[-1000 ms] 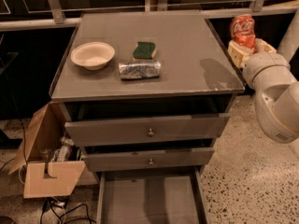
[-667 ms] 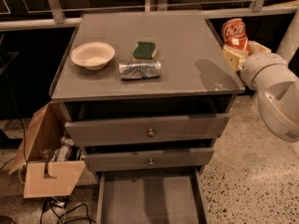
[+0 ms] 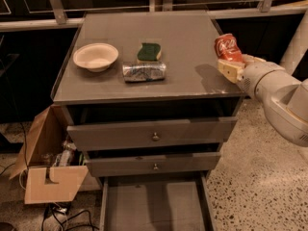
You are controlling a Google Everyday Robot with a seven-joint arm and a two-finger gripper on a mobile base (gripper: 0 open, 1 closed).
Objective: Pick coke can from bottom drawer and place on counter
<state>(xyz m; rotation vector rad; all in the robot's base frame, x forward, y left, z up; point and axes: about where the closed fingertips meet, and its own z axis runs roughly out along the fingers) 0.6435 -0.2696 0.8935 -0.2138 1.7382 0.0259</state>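
Note:
The red coke can is held tilted in my gripper, above the right edge of the counter. The gripper is shut on the can, with its pale fingers just below the can, and the white arm reaches in from the right. A shadow falls on the counter just left of the can. At the bottom of the view the bottom drawer stands pulled out, its grey floor bare.
On the counter sit a cream bowl, a green sponge and a silver crinkled can lying on its side. Two knobbed drawers are slightly open. A cardboard box stands on the floor at left.
The gripper with the coke can has moved left, from beyond the cabinet's right side to over the counter's right edge. Nothing else has shifted.

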